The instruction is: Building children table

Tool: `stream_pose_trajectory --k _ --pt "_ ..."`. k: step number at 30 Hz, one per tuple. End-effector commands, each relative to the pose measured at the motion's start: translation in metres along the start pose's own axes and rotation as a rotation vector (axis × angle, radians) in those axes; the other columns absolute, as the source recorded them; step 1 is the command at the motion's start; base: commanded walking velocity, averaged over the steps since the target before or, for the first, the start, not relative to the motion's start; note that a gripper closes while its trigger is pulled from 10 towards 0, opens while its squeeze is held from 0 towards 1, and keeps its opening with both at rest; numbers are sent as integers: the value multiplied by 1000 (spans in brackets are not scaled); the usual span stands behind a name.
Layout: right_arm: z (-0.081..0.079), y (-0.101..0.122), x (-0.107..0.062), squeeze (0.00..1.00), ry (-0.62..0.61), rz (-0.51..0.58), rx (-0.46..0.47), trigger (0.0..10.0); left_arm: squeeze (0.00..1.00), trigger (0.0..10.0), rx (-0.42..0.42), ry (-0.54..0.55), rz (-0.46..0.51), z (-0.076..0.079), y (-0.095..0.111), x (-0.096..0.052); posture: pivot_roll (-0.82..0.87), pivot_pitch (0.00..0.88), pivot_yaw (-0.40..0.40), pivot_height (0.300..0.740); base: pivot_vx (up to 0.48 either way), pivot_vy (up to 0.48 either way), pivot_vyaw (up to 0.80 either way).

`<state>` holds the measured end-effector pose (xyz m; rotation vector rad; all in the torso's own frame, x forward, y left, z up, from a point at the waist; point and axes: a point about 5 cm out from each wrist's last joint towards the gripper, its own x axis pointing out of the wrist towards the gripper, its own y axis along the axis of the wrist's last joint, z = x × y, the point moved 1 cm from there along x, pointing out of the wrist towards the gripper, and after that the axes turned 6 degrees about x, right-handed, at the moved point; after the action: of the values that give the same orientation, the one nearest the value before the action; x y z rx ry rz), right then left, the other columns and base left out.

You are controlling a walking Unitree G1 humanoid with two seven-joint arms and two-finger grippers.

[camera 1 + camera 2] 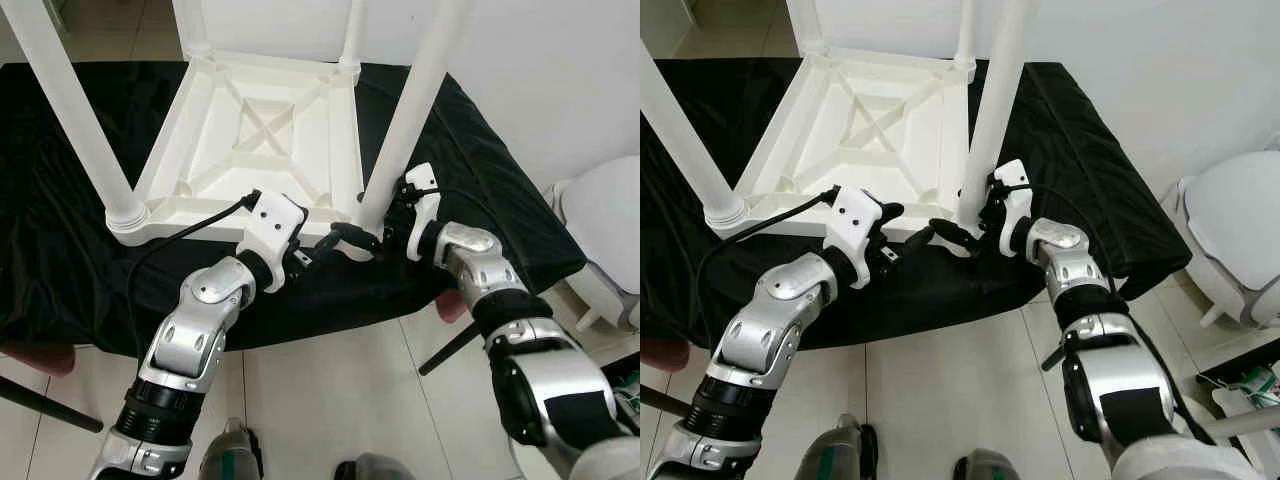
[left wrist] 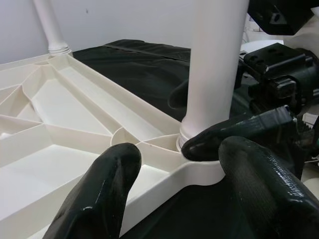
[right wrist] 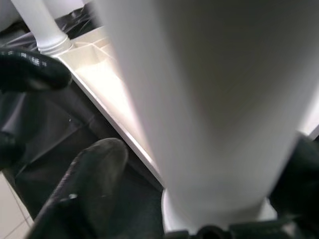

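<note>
Silver arms both reach forward from below, elbows bent, meeting at the near right corner of the upturned white table (image 1: 255,135). Left gripper (image 1: 335,243) is spread, fingers (image 2: 107,184) straddling that corner's rim, nothing clamped. Right gripper (image 1: 392,212) sits against the near right leg (image 1: 412,100) just above its socket, fingers either side of it; can't tell if it's pinching. Table lies underside up on a black cloth (image 1: 60,170), three more legs standing up from the other corners. White wall behind.
</note>
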<state>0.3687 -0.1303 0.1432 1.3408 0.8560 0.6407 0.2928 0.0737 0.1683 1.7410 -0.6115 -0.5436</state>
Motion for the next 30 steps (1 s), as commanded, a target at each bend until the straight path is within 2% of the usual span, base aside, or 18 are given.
stream_pose_trajectory --k 1,17,18,21,24,25,27,30 --pt "-3 -16 -3 0 36 -61 35 0 0 10000 5 -12 -4 2 0 2 25 0 -35 740 0 0 0" --pt "-5 -28 -9 0 -19 4 96 0 0 10000 5 -35 -2 7 0 3 9 0 -30 740 0 0 0" --pt "-3 -29 -8 0 -65 8 101 10000 0 10000 5 -36 -2 7 0 3 9 0 -32 740 0 0 0" --pt "-1 -30 -5 0 -131 11 103 10000 0 10000 3 -36 -3 8 -1 3 7 0 -32 740 0 0 0" --pt "0 -28 3 0 -304 48 114 10000 0 10000 0 -38 -6 9 -2 2 5 0 -35 740 0 0 0" --pt "0 -28 3 0 -304 48 114 10000 0 10000 0 -38 -6 9 -2 2 5 0 -35 740 0 0 0" --pt "-3 -27 7 0 -340 66 114 10000 0 10000 -1 -39 -6 10 -2 2 3 0 -36 740 0 0 0" --pt "-12 -23 18 0 -484 122 161 10000 0 10000 -4 -43 -6 11 -2 3 -4 0 -37 740 0 0 0"
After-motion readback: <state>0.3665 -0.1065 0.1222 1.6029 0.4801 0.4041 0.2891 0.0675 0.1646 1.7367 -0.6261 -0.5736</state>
